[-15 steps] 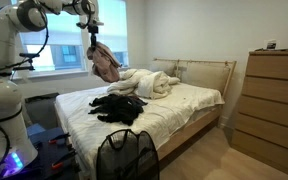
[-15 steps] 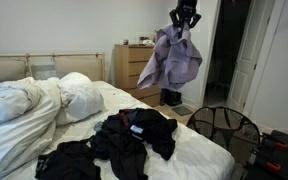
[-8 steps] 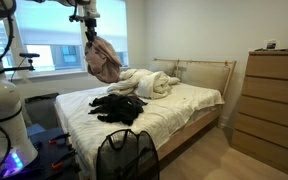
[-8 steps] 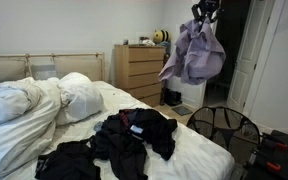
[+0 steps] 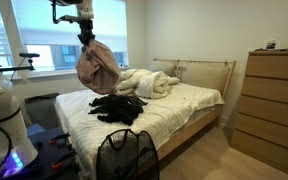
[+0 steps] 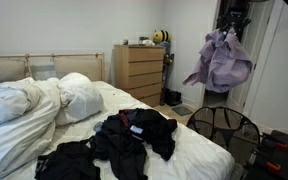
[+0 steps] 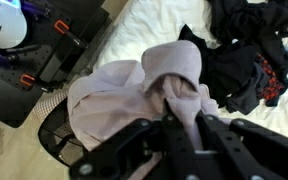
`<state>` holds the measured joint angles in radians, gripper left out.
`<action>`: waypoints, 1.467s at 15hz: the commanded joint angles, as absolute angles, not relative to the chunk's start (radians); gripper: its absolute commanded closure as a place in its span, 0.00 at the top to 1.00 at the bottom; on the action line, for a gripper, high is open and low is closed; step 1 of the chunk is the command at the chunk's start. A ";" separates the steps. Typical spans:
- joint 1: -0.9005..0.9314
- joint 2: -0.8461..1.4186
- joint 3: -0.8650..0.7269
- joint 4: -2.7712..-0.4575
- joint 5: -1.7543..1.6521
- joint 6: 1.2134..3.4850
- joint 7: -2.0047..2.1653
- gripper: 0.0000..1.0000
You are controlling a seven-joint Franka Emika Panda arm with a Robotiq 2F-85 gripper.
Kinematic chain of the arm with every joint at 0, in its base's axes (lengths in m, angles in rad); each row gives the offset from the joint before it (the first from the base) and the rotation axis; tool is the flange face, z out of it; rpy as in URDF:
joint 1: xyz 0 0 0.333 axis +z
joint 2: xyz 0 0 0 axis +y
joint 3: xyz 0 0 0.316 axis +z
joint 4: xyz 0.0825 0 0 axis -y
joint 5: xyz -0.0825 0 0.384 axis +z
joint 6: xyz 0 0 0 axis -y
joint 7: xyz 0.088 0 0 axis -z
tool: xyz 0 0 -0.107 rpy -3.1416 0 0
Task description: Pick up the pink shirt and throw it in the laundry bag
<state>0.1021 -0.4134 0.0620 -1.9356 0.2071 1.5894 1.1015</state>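
My gripper [image 5: 85, 36] is shut on the pink shirt [image 5: 97, 68], which hangs bunched below it, high in the air beside the bed. It shows in both exterior views, gripper [image 6: 231, 25] and shirt [image 6: 222, 63] in front of the window in one and the doorway in the other. In the wrist view the shirt [image 7: 124, 90] is pinched between my fingers [image 7: 183, 132]. The black mesh laundry bag [image 5: 124, 155] stands on the floor at the foot of the bed; it also shows in an exterior view [image 6: 224, 128] below the shirt, and its rim [image 7: 52, 130] lies under the shirt in the wrist view.
A pile of dark clothes [image 5: 117, 107] lies on the white bed [image 5: 184, 105], with a bundled duvet [image 5: 149, 82] near the headboard. A wooden dresser [image 5: 275, 100] stands at the side. A black stand with red clamps [image 7: 54, 60] is on the floor beside the bag.
My gripper has carried the pink shirt away from above the bed toward the laundry bag; the shirt swings as it moves. The clothes on the bed have not moved.
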 commanded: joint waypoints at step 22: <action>-0.200 -0.574 -0.056 -2.266 0.010 1.843 0.831 0.04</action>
